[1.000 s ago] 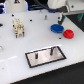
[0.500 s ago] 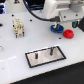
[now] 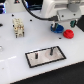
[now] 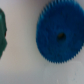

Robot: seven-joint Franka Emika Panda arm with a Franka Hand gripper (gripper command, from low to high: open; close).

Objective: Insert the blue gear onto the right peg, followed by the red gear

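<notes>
The blue gear (image 3: 56,28) lies flat on the white table under my gripper (image 3: 56,23), which partly covers it. It fills the right part of the wrist view (image 4: 60,37), toothed, with a dark centre hole. Only one finger shows in the wrist view, and I cannot tell whether the jaws are open or shut. The red gear (image 3: 68,33) lies just to the exterior view's right of the blue one. The grey plate (image 3: 44,60) with a black border lies nearer the front. Its right peg (image 3: 50,50) and the other peg (image 3: 36,56) stand upright and bare.
A beige block-like object (image 3: 19,27) stands at the exterior view's left. A dark green finger of the gripper shows at the edge of the wrist view (image 4: 2,32). The white arm (image 3: 60,10) hangs over the back of the table.
My gripper has come down a little toward the blue gear. The gears and the plate have not moved.
</notes>
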